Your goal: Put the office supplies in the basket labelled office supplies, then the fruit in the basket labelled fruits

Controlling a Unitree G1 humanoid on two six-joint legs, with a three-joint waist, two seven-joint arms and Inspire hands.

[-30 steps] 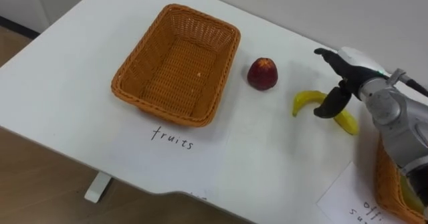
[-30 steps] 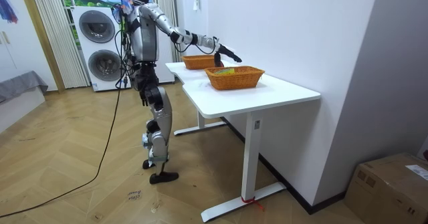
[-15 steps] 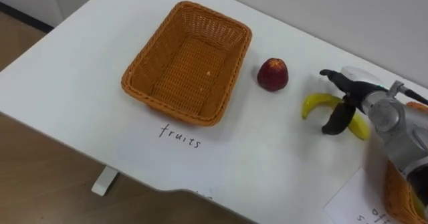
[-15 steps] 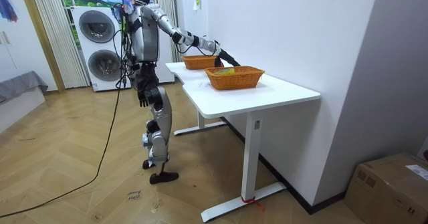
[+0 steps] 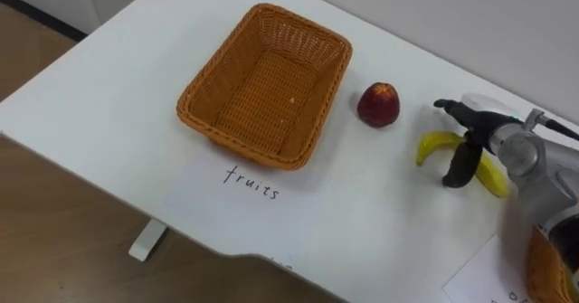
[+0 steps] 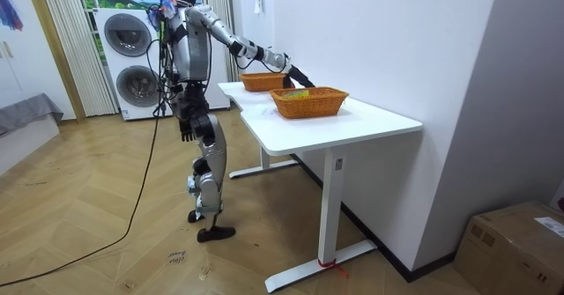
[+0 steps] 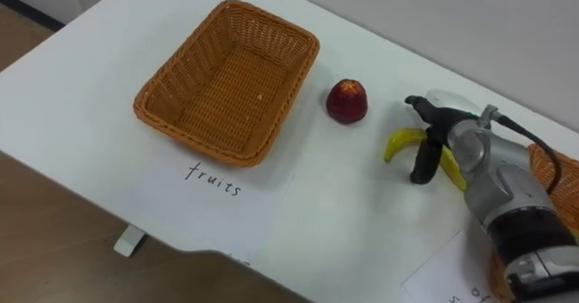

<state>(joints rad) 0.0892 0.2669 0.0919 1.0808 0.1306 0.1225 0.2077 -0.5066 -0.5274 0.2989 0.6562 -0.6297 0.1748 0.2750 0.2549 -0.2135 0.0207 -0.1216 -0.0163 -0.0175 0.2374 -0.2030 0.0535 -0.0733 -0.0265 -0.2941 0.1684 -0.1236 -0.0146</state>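
We see the white table (image 5: 109,95) from above, and on it the fruit basket (image 5: 267,86), a rectangular wicker one with nothing in it. A sheet of paper (image 5: 252,183) with a handwritten label lies just in front of its near rim. To the basket's right, close to its corner but not touching, a red apple (image 5: 378,104) stands on the tabletop.

Further right lies the banana (image 5: 432,146), curved, flat on the table and well clear of either basket. The right hand (image 5: 475,131) comes in from the right and sits over its middle. The fingers (image 5: 452,109) reach out straight on the far side and the thumb (image 5: 459,165) points down on the near side, so the fruit runs between them. The hand is spread around the banana rather than clamped on it (whether thumb or fingers actually touch the peel we cannot make out). One yellow end sticks out toward the apple, and the other shows below the thumb.

At the lower right edge a second wicker basket (image 5: 545,269) shows in part, with another sheet of paper (image 5: 475,276) in front of it.

From the room view we find the robot standing upright on the wooden floor at the table's long side, with stacked washing machines (image 6: 132,62) behind it. Its right arm is stretched out over the tabletop, reaching between the two baskets. The left hand (image 6: 186,129) hangs down by the hip — too small there for us to tell its state.
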